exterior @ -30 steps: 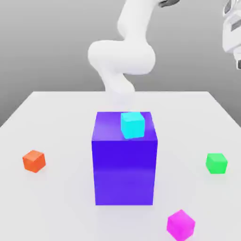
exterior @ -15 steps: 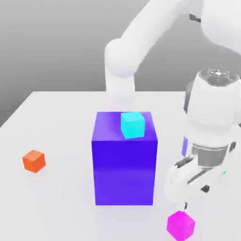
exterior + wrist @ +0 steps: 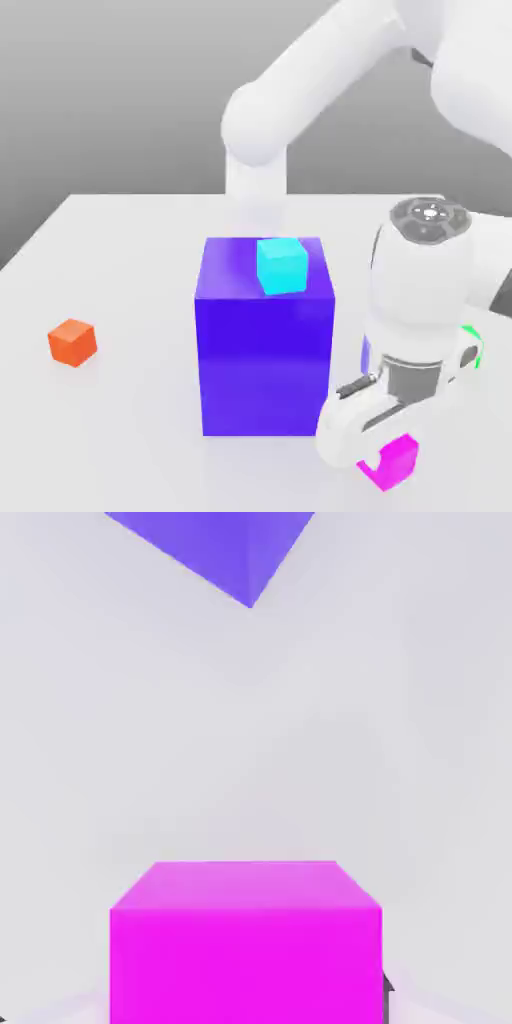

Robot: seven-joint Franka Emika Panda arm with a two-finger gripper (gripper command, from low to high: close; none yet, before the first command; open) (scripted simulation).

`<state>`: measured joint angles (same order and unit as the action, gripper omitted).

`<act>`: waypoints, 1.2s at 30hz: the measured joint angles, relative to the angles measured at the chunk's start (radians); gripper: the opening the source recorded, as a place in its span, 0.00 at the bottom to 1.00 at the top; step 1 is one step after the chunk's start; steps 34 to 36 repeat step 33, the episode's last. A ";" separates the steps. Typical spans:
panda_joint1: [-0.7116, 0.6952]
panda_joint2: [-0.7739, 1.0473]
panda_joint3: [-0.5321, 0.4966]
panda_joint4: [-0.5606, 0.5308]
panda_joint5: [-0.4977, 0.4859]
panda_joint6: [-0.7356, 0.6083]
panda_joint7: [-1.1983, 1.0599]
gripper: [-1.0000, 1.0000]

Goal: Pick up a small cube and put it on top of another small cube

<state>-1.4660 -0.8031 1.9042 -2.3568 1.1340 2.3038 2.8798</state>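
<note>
Look at the exterior view and start at its left. You see a small orange cube point(image 3: 72, 342) sitting on the white table point(image 3: 130, 430), well apart from the other things. Next you come to a big blue block point(image 3: 265, 365), standing up straight. A small light-blue cube point(image 3: 283, 265) sits on top of it, close to the front edge and a bit toward the exterior view's right.

Behind the block, your white robot arm point(image 3: 320, 80) goes up, bends over and comes down on the exterior view's right. A bit of another blue thing point(image 3: 366, 356) peeks out beside the hand. Your gripper point(image 3: 382, 462) is down low, pinched in narrow and holding the small pink cube point(image 3: 402, 460). The pink cube is in front of the big block and off to the exterior view's right, partly hidden by the gripper. You can't tell if its bottom touches the table. Past the hand, you see part of a small green cube point(image 3: 473, 344).

In the hand view, the pink cube looks big and close, and you see a purple corner point(image 3: 240, 557) apart from it.
</note>
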 joint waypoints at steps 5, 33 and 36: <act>0.228 0.078 -0.087 -0.072 -0.053 0.041 -0.057 0.00; 0.782 0.198 -0.020 -0.281 0.015 0.206 -0.555 1.00; 0.782 0.198 -0.020 -0.281 0.015 0.206 -0.555 1.00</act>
